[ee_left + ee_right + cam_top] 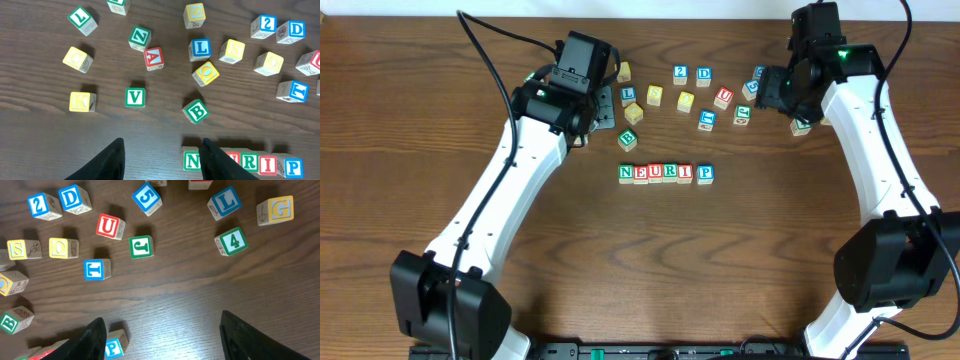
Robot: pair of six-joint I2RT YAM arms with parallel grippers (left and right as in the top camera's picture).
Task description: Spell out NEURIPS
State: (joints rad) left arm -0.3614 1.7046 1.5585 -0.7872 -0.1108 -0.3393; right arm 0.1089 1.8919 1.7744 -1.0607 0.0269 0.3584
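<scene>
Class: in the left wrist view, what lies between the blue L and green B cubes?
A yellow O cube lies between the blue L cube and green B cube; the left wrist view shows it.

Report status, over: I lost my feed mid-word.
Left gripper, right gripper: jaws open, empty. Row of wooden letter cubes reads NEURIP. Yellow-faced wooden S cube loose, blue-lettered wooden L cube close beside.

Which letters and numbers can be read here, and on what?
"NEURIP": cube row
"2", "D", "5", "L", "T": blue cubes
"U", "A": red cubes
"J", "4", "B", "V", "Z": green cubes
"S": yellow cube
"O", "G", "K": other yellow cubes
Others: too tilted or small to read.
</scene>
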